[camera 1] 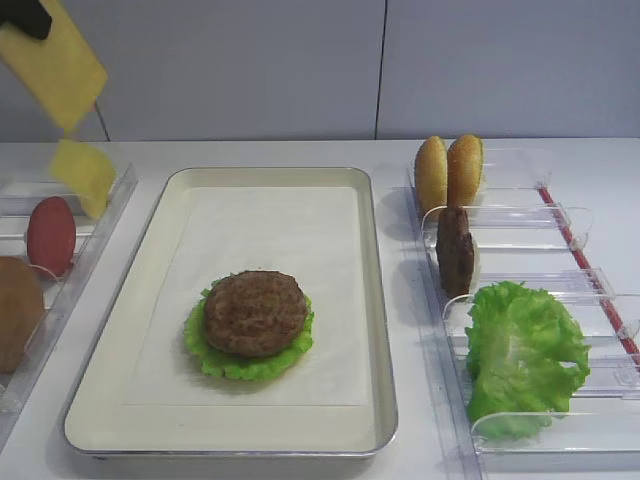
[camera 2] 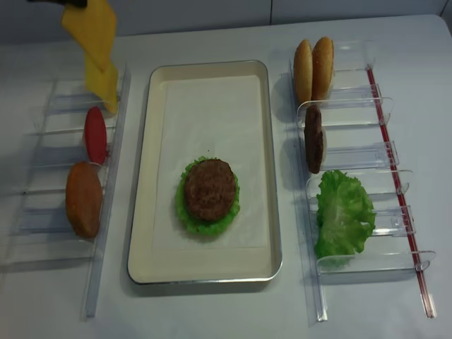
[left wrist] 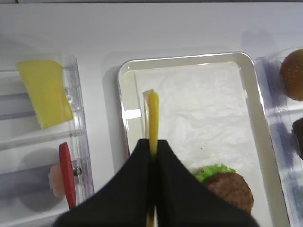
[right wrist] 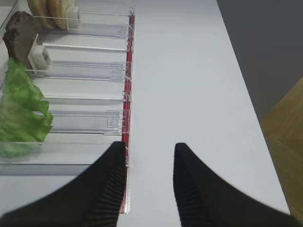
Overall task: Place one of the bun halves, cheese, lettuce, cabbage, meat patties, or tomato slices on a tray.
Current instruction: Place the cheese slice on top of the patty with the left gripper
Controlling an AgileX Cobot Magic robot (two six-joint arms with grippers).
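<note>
Pinched edge-on between the closed black jaws of the left gripper (left wrist: 152, 156), the thin yellow-orange cheese slice (left wrist: 151, 118) hangs above the back end of the left clear rack, upper left in the overhead views. Lower frame, the right gripper (right wrist: 149, 163) stands open, holding nothing.
</note>
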